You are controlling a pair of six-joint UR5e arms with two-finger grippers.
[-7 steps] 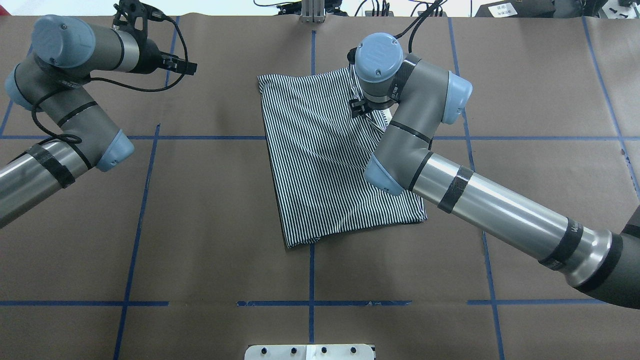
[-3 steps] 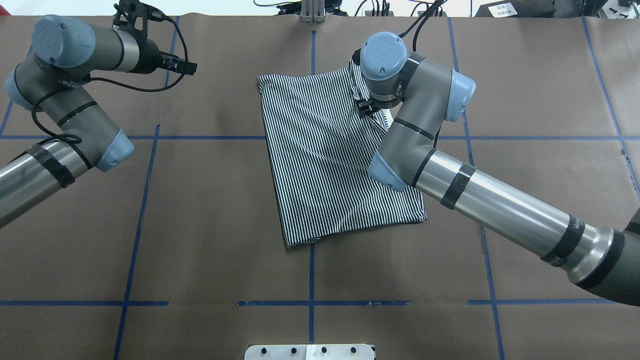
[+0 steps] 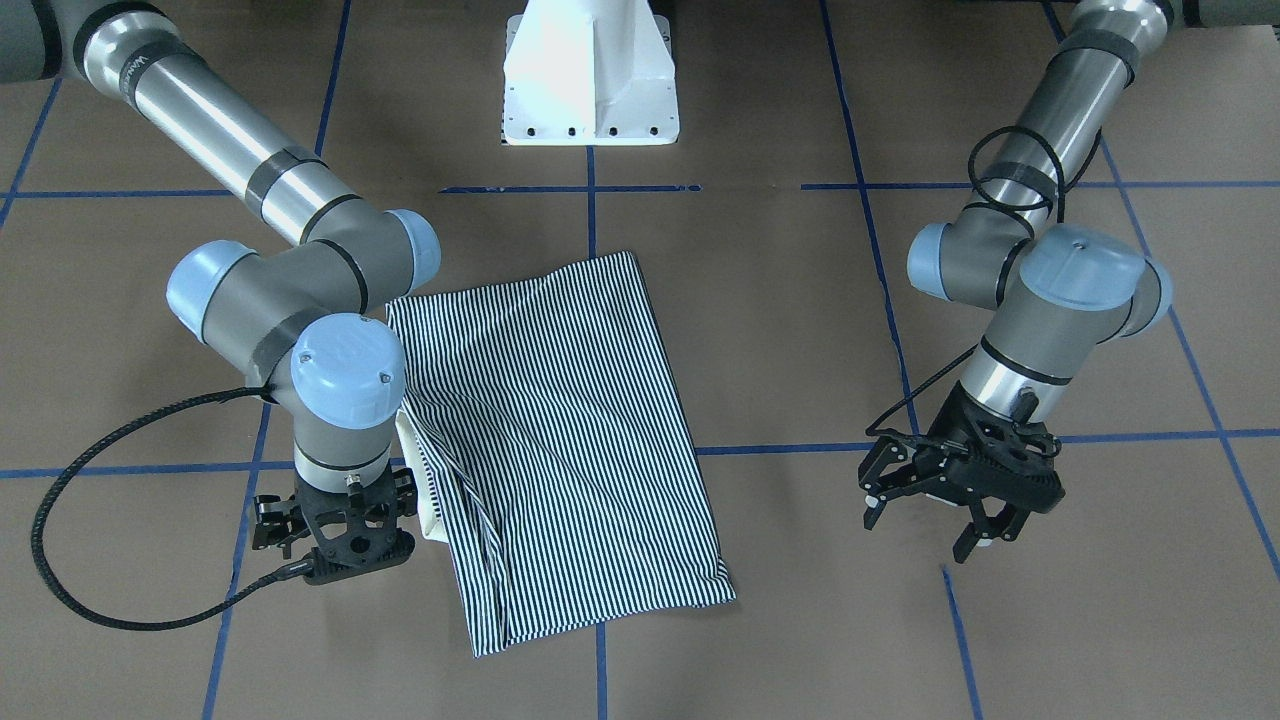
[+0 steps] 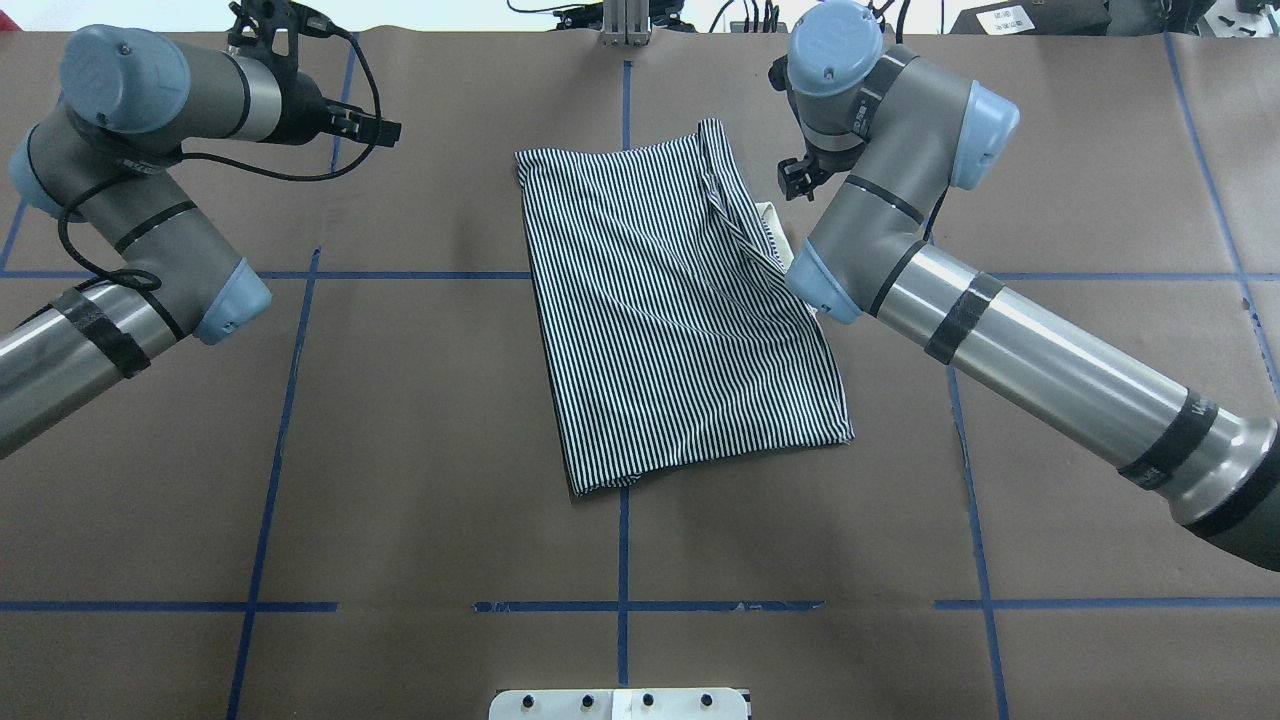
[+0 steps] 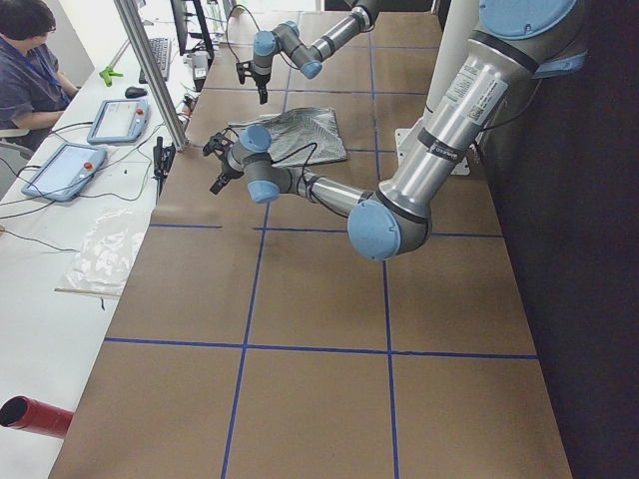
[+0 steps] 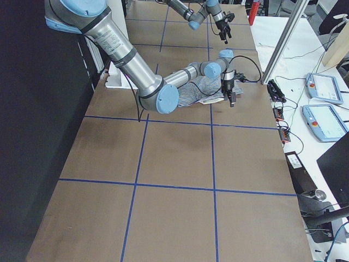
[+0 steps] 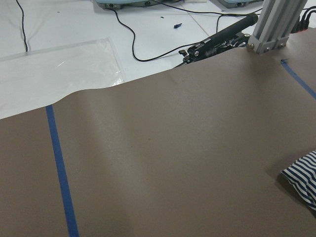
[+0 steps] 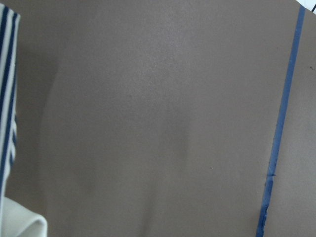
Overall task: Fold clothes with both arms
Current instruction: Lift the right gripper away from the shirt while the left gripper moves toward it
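Note:
The striped shirt [image 4: 670, 310] lies folded into a slanted rectangle at the table's middle, also seen from the front [image 3: 560, 440]. Its cream collar [image 4: 772, 218] peeks out from under the fold on my right side. My right gripper [image 3: 335, 545] hangs just off that edge beside the collar [image 3: 420, 490], open and holding nothing; its wrist view shows only a stripe edge [image 8: 7, 98], part of the collar and taped table. My left gripper [image 3: 930, 525] stands open and empty far off to the shirt's left, near the table's far edge [image 4: 375, 128]. A shirt corner [image 7: 303, 175] shows in the left wrist view.
Blue tape lines [image 4: 622, 600] grid the brown table cover. The white pedestal base [image 3: 590, 80] sits at my side. An aluminium post [image 4: 625, 25] stands at the far edge. Beyond it is a bench with teach pendants [image 5: 60, 170], cables and a seated person [image 5: 30, 60].
My right arm has lifted off the shirt's far right corner and swung right and farther away, leaving the fold lying flat. The left arm has barely moved.

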